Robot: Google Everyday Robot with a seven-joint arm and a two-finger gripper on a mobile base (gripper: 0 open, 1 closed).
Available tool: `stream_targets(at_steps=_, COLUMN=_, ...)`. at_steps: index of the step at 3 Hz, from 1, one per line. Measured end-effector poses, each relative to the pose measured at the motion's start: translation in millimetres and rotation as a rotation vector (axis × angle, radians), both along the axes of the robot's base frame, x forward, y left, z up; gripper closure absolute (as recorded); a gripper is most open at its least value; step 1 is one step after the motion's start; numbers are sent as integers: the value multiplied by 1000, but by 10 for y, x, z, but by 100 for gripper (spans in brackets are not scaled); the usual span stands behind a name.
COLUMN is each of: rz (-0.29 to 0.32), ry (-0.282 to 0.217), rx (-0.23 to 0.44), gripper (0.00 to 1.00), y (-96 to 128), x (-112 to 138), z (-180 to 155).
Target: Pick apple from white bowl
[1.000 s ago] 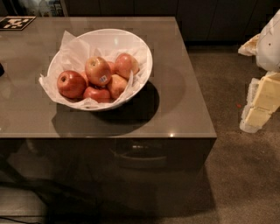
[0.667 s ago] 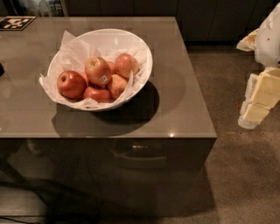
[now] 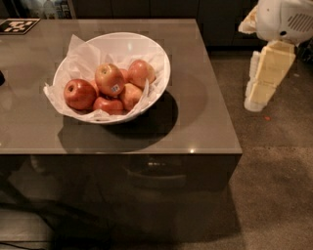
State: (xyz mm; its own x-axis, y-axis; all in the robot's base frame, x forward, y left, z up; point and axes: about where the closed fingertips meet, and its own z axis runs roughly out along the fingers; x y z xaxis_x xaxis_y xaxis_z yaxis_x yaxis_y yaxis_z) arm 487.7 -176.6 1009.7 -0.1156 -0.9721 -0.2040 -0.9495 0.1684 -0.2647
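Observation:
The white bowl (image 3: 161, 66), lined with crinkled white paper, stands on the left half of the brown table (image 3: 195, 122). It holds several apples. The red-orange apple (image 3: 108, 78) with a small sticker on its side lies on top, near the middle. A darker red apple (image 3: 79, 94) lies at the bowl's left. My gripper (image 3: 255, 100) hangs at the end of the white and cream arm (image 3: 274, 63), off the table's right edge and over the carpet, well right of the bowl.
A black-and-white marker tag (image 3: 17, 25) lies at the table's far left corner. A dark object (image 3: 1, 78) pokes in at the left edge. Carpet floor (image 3: 274, 185) lies right of the table, with dark cabinets (image 3: 146, 9) behind it.
The arm and gripper have moved left and a little up, closer to the table's right edge. The bowl and apples have not moved.

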Motion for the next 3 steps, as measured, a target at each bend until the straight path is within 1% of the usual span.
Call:
stream_targets(at_steps=1, rz=66, ry=-9, rx=-36, gripper=0, y=266, x=271, z=73)
stream_targets(at_steps=2, rz=120, ry=-12, rx=-47, gripper=0, y=510, x=423, z=60)
stream_targets(at_steps=3, rz=117, ry=-41, rx=-34, gripper=0, y=535, x=478, z=90)
